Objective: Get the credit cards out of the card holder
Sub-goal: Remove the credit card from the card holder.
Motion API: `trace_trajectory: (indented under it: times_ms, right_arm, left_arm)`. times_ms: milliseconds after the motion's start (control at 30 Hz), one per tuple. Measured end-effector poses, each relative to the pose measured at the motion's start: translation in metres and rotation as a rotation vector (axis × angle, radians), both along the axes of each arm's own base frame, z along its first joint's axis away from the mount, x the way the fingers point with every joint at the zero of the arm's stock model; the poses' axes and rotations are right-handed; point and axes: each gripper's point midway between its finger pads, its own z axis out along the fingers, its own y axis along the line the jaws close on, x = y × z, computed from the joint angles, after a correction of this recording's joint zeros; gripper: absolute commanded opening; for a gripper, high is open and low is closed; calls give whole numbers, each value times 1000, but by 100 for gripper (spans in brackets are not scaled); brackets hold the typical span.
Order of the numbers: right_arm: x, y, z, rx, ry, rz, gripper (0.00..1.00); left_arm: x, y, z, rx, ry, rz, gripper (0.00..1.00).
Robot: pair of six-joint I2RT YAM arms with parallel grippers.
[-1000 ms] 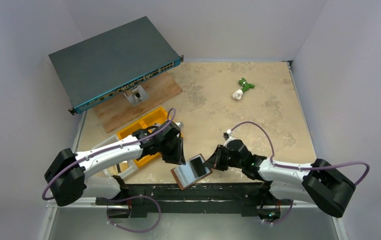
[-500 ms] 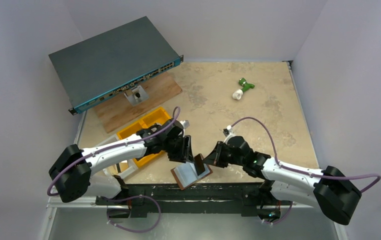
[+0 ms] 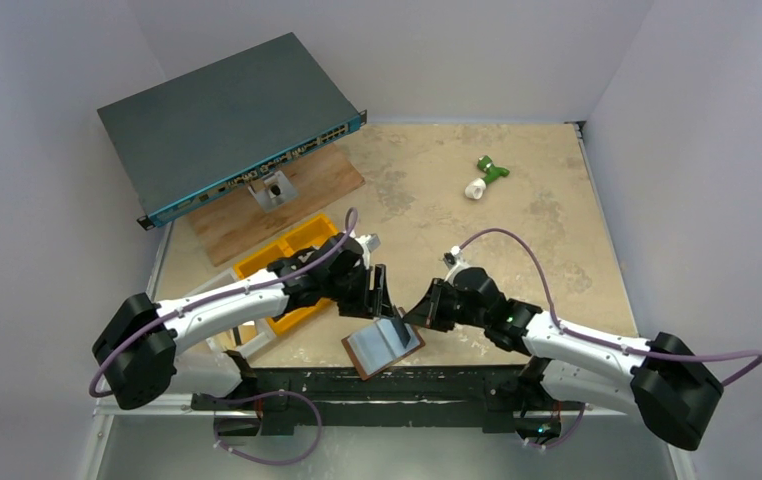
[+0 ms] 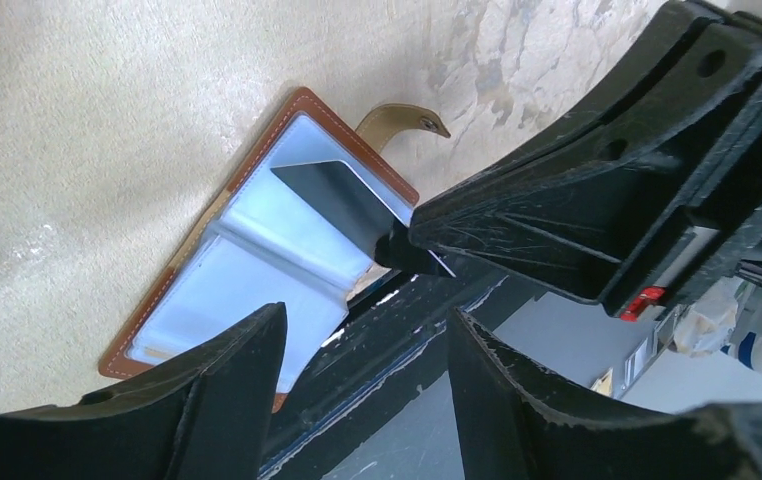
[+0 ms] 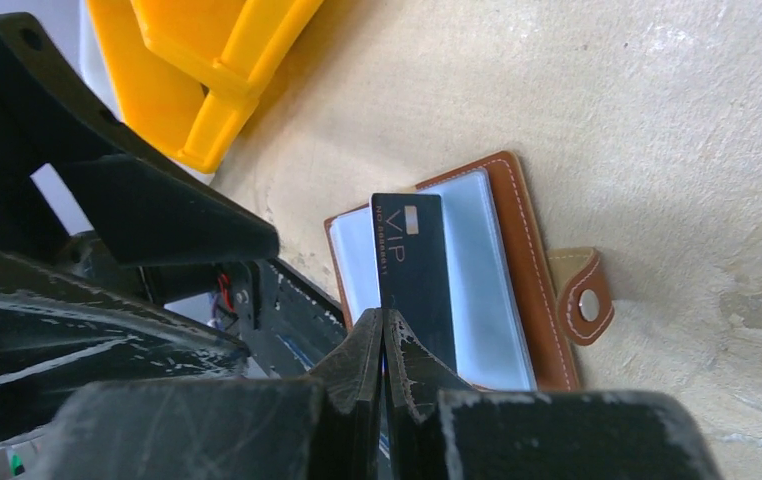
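Robotics lab: walled test table (image 3: 517, 230), network switch (image 3: 222, 120).

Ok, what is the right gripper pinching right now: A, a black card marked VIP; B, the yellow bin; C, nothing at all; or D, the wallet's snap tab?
A: in the right wrist view the right gripper is shut on a black card printed VIP, at the open wallet.
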Motion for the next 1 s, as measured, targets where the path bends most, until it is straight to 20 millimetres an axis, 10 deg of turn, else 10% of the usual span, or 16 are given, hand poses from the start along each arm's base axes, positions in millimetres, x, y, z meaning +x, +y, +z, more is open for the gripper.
trace_trajectory:
  times_ms: [400, 567, 800, 1000]
  right_arm:
    - [-1, 0, -8, -21, 14, 8, 1]
    - [0, -2, -11, -43, 5, 11, 34]
    - [6, 1, -16, -209, -54, 28, 49]
    - [1, 25, -11, -362, -151, 86, 55]
  left_arm:
    - [-2, 4, -23, 73, 110, 80, 59]
    - [4, 4, -22, 104, 135, 141, 57]
    - [12, 5, -22, 120, 131, 206, 54]
    - [7, 43, -23, 169, 101, 324, 54]
